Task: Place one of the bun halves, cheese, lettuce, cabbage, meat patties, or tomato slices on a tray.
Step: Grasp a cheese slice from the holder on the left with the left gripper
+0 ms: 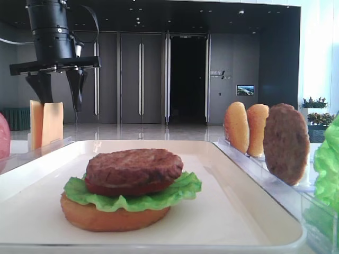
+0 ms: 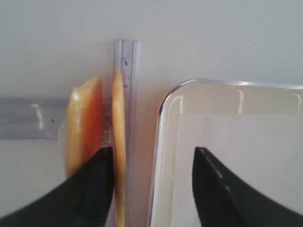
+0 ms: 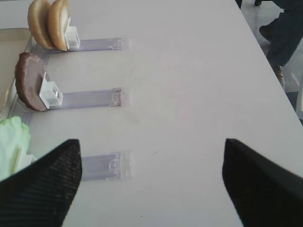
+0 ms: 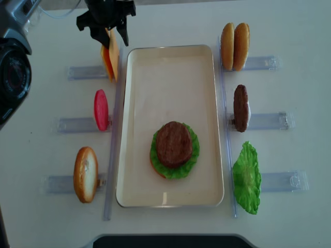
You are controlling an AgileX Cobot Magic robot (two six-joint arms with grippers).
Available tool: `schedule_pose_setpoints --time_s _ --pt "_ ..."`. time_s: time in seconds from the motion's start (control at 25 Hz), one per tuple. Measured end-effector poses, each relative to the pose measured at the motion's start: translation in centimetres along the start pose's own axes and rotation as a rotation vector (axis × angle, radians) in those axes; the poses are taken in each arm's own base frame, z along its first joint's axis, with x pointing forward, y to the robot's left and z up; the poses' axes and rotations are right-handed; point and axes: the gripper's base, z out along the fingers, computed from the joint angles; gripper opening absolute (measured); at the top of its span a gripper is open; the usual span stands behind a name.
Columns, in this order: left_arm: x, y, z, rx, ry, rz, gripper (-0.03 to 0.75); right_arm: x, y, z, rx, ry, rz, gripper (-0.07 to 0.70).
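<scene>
The tray (image 4: 170, 67) lies in the middle of the table (image 4: 289, 31), holding a half-built burger: a bun half (image 4: 156, 170), lettuce (image 4: 192, 155) and a meat patty (image 4: 174, 143) stacked near its front end. Clear holder racks (image 4: 83, 72) flank it on both sides.

The cheese (image 4: 112, 59) stands on edge in the far-left rack, two thin slices side by side, just outside the tray's back corner.

The left gripper (image 4: 110, 32) hangs directly over those slices with its jaws apart; in the left wrist view one finger (image 2: 97, 184) sits between the two slices and the other (image 2: 222, 189) over the tray corner, so the slice nearer the tray is bracketed but not yet pinched.

The right gripper (image 3: 151, 184) hovers over bare table with its jaws spread, carrying nothing.

The cheese looks light, thin and floppy; a pinch across its flat faces near the top edge seems safest, since it may bend or slip.
</scene>
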Motion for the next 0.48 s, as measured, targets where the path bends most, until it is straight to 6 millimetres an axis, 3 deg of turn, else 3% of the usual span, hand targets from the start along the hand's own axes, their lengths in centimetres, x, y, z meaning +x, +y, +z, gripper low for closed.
schedule_pose_setpoints --time_s 0.12,0.36,0.48 --pt "0.0 0.0 0.0 0.0 0.0 0.009 0.316 0.0 0.0 0.0 0.0 0.0 0.0 0.577" --pt "0.01 -0.02 0.0 0.002 0.001 0.041 0.07 0.0 0.0 0.0 0.0 0.0 0.0 0.577" --pt "0.01 -0.03 0.0 0.003 0.001 0.056 0.024 0.0 0.0 0.0 0.0 0.0 0.0 0.577"
